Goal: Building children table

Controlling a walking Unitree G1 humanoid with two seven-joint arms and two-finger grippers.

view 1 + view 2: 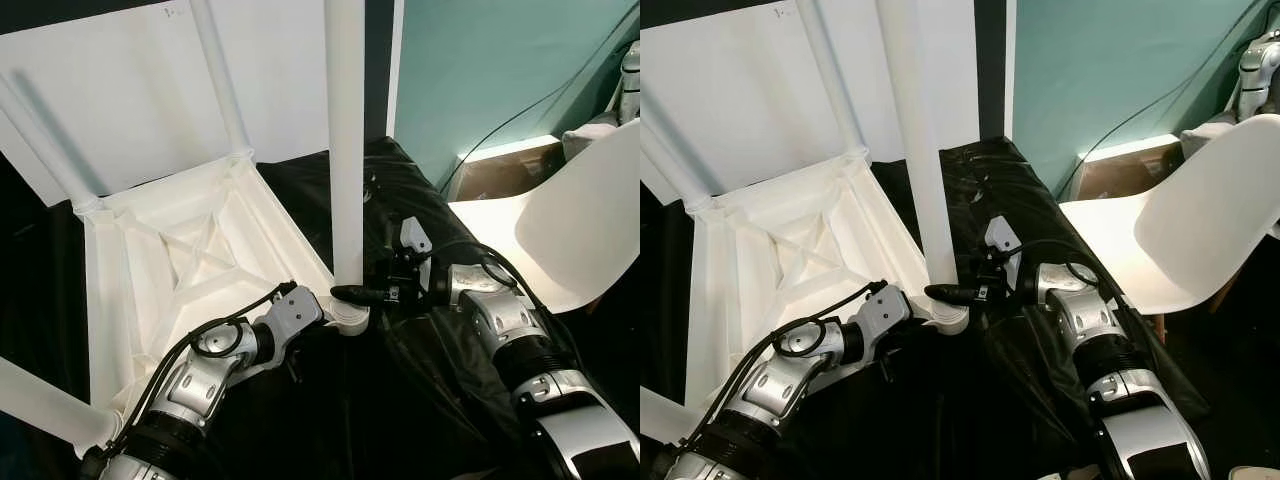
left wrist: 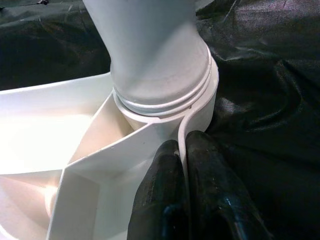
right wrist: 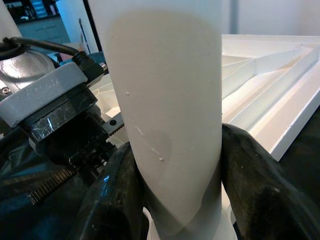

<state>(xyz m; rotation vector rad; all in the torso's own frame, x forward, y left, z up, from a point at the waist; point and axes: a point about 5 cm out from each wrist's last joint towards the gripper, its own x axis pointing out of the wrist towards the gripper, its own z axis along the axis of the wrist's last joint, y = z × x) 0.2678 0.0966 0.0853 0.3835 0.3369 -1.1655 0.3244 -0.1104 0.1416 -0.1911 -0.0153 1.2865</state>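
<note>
Your head views show the whole layout: the white tabletop [image 1: 190,260] lies upside down on black sheeting [image 1: 420,400], ribbed underside up, with legs already standing at its other corners. The leg [image 1: 344,140] you are working on stands upright in the socket [image 1: 350,318] at the tabletop's near corner.

The left wrist view gives you what the head views cannot: threads show on the leg's base just above the socket's collar, and the left gripper [image 2: 186,165] has its two fingers [image 2: 212,180] pressed together on the thin white rim right beside the socket. The right wrist view shows the right gripper [image 3: 170,170] spread wide around the leg, one finger [image 3: 255,175] on each side, both touching the tube just above the socket. You also see the left gripper's grey body there, close beside the leg.

Around the socket, the tabletop's rim runs away on one side and the sheeting lies open and crumpled on the other. A white chair [image 1: 1180,230] sits well to the right of the socket, beyond your right arm, against a teal wall [image 1: 1120,70]. Cables trail down that wall toward the chair.

The leg is a plain smooth white tube with a few small scuffs; the tabletop's underside has diagonal bracing ribs.
</note>
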